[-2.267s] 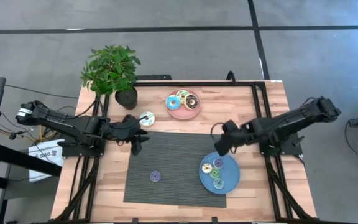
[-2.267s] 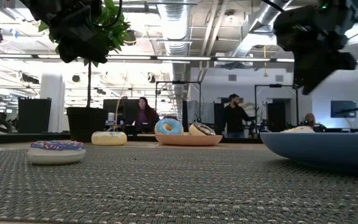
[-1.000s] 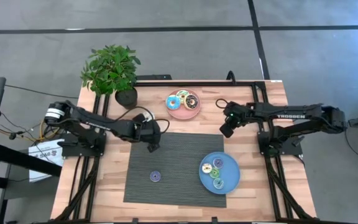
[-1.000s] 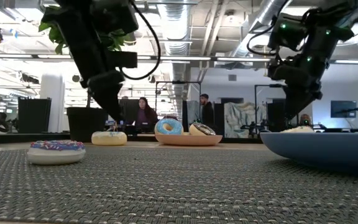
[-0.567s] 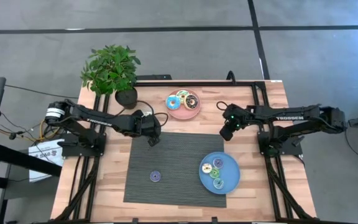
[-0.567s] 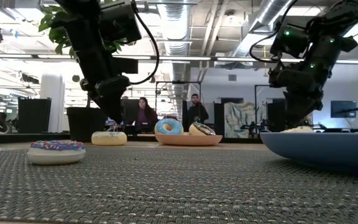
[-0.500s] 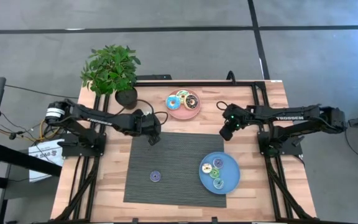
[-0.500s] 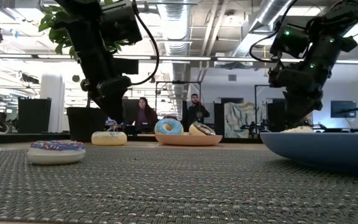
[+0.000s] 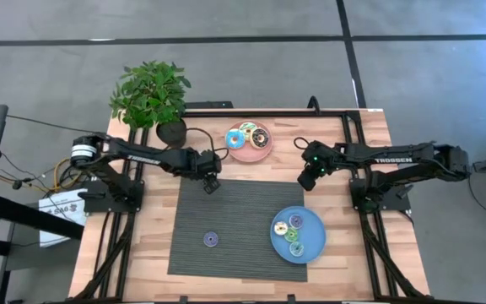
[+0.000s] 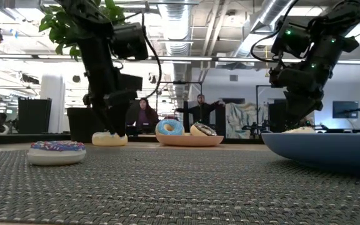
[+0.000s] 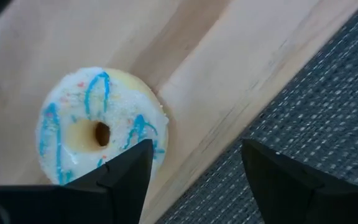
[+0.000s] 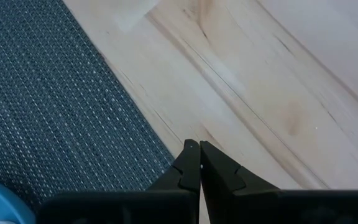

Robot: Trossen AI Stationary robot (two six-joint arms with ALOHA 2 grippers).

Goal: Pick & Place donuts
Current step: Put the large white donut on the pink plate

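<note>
A white donut with blue stripes (image 11: 101, 134) lies flat on the bare wood just beyond the grey mat's far edge (image 11: 303, 99); it also shows in the low view (image 10: 109, 139). My left gripper (image 11: 194, 158) hangs open just above and beside it, one fingertip (image 11: 132, 165) over the donut's rim, touching nothing. In the high view my left arm hides this donut, with the gripper (image 9: 212, 182) at the mat's far left corner. A purple donut (image 9: 211, 240) lies on the mat. My right gripper (image 9: 308, 181) is shut and holds nothing, above the wood right of the mat.
A pink plate (image 9: 249, 154) at the far middle holds three donuts, one of them cyan (image 9: 235, 139). A blue plate (image 9: 313, 245) on the mat's near right holds several small donuts. A potted plant (image 9: 152, 97) stands at the far left corner. People stand in the room beyond.
My left gripper has gone toward the table's far edge, off the mat's far left part, and sunk well down, coming close to the white donut. The donuts have stayed where they were.
</note>
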